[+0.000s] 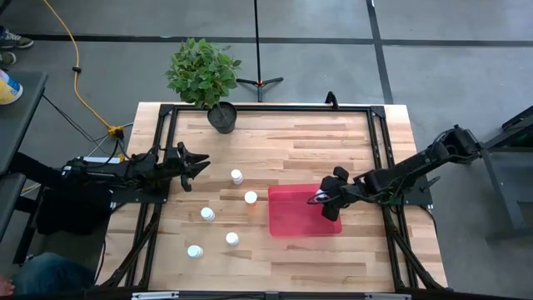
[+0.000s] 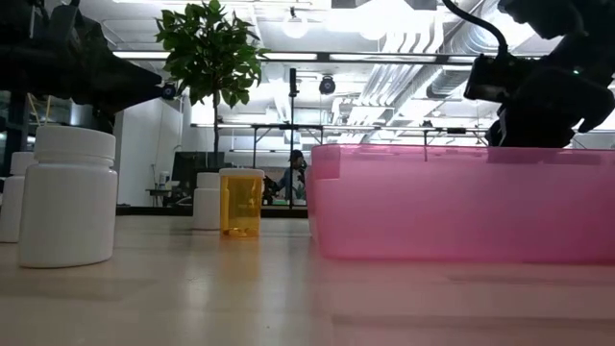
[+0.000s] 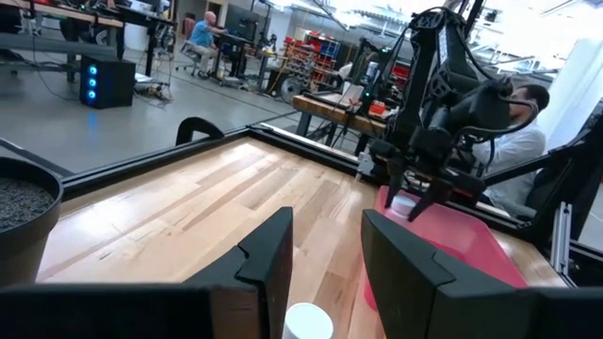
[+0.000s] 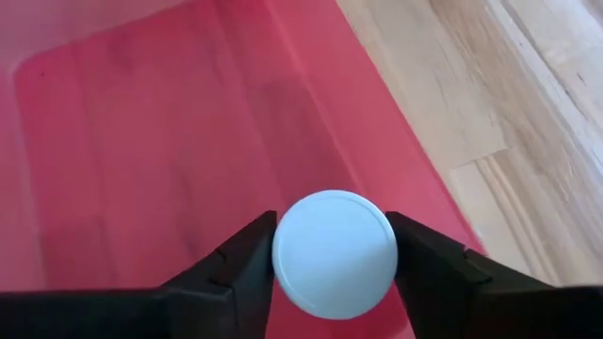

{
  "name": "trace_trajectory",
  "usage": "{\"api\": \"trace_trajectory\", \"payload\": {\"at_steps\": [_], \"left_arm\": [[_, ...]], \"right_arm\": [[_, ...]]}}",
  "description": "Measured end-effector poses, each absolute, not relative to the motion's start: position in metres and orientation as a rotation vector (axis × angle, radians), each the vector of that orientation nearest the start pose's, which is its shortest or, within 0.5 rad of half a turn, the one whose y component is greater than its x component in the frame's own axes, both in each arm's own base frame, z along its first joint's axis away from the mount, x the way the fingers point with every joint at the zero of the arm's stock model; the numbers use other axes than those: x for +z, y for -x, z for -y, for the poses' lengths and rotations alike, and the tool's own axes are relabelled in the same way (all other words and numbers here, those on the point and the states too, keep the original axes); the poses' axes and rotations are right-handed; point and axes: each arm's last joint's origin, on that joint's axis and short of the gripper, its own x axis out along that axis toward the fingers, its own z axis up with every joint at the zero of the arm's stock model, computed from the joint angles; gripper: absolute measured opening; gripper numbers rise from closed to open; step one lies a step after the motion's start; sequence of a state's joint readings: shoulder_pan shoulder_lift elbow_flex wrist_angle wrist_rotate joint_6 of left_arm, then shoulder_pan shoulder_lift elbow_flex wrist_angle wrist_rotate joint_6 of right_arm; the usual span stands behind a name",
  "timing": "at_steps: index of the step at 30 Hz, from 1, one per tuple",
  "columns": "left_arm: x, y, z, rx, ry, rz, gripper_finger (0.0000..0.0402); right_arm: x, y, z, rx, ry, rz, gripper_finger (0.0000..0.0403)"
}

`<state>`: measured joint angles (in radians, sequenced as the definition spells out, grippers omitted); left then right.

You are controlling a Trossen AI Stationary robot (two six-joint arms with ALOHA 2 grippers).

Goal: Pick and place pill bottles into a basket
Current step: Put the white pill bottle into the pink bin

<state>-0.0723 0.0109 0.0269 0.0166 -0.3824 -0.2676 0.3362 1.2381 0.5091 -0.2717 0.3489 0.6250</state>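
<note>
The right gripper [image 1: 325, 198] hangs over the red basket [image 1: 291, 218], toward the basket's right edge, with a white pill bottle [image 4: 334, 251] between its fingers [image 4: 236, 273]. In the right wrist view the two dark fingers sit right against either side of the bottle's round cap, above the basket's floor; whether they grip it or have just let go cannot be told.

The left gripper [image 1: 196, 162] waits near the table's left edge, its fingers [image 3: 268, 264] narrowly parted and holding nothing.

Five more bottles stand on the wooden table [image 1: 283, 142] to the left of the basket: one [image 1: 236, 176] nearest the left gripper, one [image 1: 251, 197] just beside the basket's left edge, one [image 1: 207, 214] farther left, one [image 1: 231, 239] and one [image 1: 195, 251] toward the table's near edge. In the low view one of them shows an amber body [image 2: 240, 202].

A potted plant [image 1: 204, 75] stands at the table's far edge.

No label or writing can be read on any bottle.
</note>
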Motion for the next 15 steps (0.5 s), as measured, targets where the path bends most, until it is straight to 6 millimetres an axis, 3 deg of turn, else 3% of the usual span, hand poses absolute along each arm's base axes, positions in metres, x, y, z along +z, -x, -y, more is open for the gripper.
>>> {"api": "trace_trajectory", "payload": {"at_steps": [15], "left_arm": [[0.1732, -0.0951, -0.0041, 0.31, 0.273, 0.074, 0.0163]], "right_arm": [[0.1541, -0.1991, -0.0593, -0.291, -0.244, -0.898, 0.0182]]}}
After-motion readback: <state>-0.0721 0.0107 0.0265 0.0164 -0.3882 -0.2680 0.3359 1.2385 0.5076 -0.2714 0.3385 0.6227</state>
